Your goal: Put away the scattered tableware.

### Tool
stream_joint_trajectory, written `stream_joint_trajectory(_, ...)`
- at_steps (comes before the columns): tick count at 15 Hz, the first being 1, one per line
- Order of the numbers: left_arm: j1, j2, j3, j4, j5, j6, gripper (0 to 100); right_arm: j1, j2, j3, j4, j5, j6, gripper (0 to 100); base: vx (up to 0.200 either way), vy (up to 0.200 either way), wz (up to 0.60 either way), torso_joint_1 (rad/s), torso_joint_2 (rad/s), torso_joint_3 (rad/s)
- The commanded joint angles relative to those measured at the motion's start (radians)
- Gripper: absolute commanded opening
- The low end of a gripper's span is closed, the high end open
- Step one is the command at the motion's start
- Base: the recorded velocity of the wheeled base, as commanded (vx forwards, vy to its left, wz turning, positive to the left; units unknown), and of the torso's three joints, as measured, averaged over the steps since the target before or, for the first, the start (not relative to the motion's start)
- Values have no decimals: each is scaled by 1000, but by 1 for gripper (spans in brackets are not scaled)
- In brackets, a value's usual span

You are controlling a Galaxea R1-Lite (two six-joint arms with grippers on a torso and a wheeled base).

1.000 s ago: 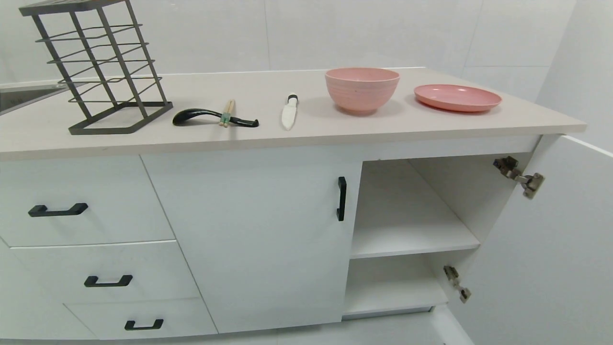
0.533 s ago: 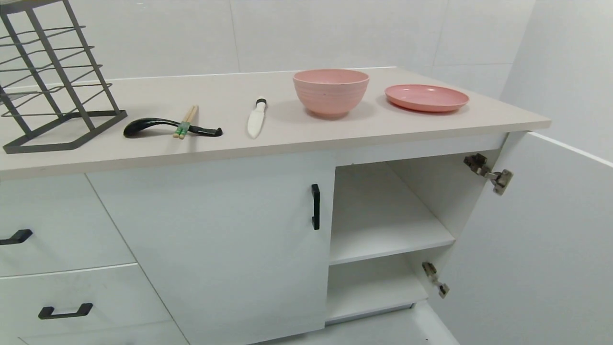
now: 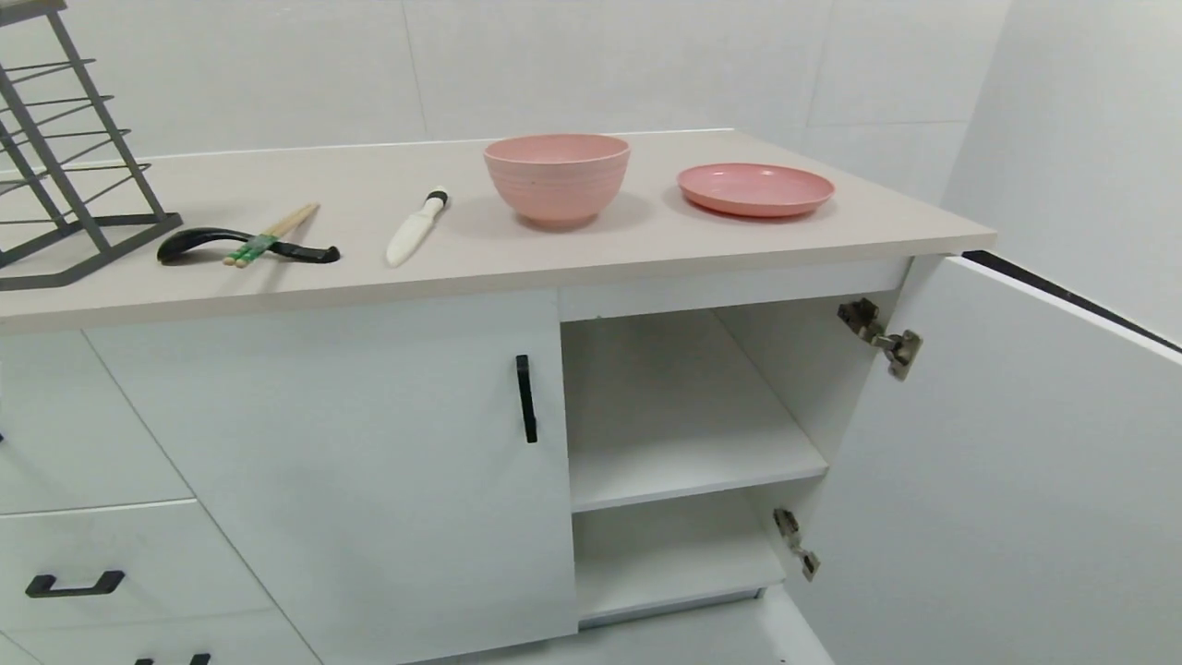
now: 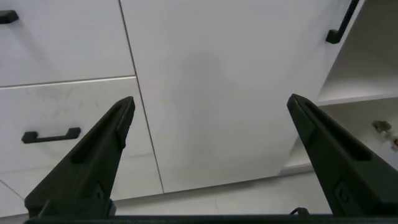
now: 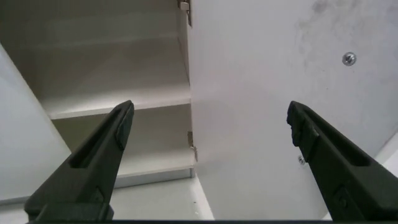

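1. Wide-spread fingers on left gripper (image 4: 211, 102), holding nothing, low in front of the closed door (image 4: 217, 93) and the drawers (image 4: 62, 118).
2. Likewise spread wide and holding nothing: right gripper (image 5: 210, 107), facing the open compartment (image 5: 118, 102) and its open door (image 5: 280, 93).
3. Open compartment of the white cabinet (image 3: 683, 406): two shelf levels, door swung out to the right.
4. Beige countertop (image 3: 646, 245) carrying all the tableware.
5. Dark wire rack (image 3: 55, 166) at the counter's left end.
6. Pink bowl (image 3: 557, 175) upright above the open compartment; inside hidden by its near wall.
7. Pink plate (image 3: 755, 187) flat, just right of the bowl, apart from it.
8. Black spoon (image 3: 199, 242) beside the rack.
9. White knife (image 3: 414, 233) between spoon and bowl.
10. Chopsticks (image 3: 268, 237) lying across the spoon's handle.
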Motion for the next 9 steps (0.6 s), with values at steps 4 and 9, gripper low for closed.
stream_joint_trajectory(4, 0, 2, 0, 0, 1, 0, 100, -1, 1, 0, 0, -3, -2, 100, 0, 0, 600, 1, 1, -2)
stream_joint_trajectory(9, 0, 2, 0, 0, 2, -2, 100, 0, 1, 0, 0, -2, -2, 100, 0, 0, 120, 0, 0, 1)
